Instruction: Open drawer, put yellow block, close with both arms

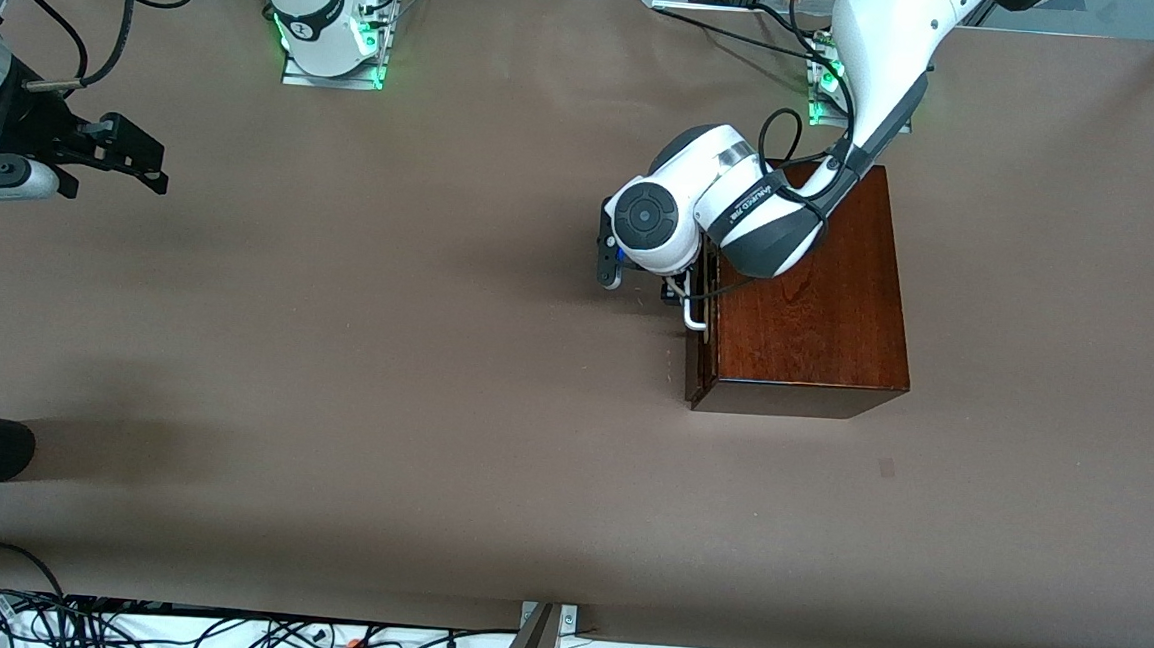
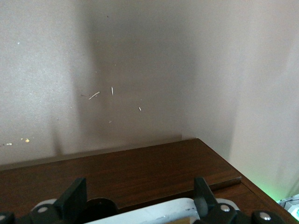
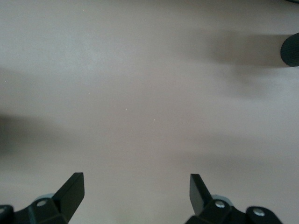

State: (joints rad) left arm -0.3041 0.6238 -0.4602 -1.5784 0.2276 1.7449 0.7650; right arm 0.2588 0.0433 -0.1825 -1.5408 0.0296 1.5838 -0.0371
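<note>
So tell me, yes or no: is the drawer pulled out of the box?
No, the drawer front sits flush against the box.

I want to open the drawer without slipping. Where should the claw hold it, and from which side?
Grip the white U-shaped handle on the drawer front, coming from in front of it, fingers either side of the bar. It stands proud of the flat front, the only part to hold. The left claw, open, is already there.

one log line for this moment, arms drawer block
left gripper: at drawer handle, fingers open | drawer: nearly shut | right gripper: open, waiting over table's right-arm end | block: not visible
</note>
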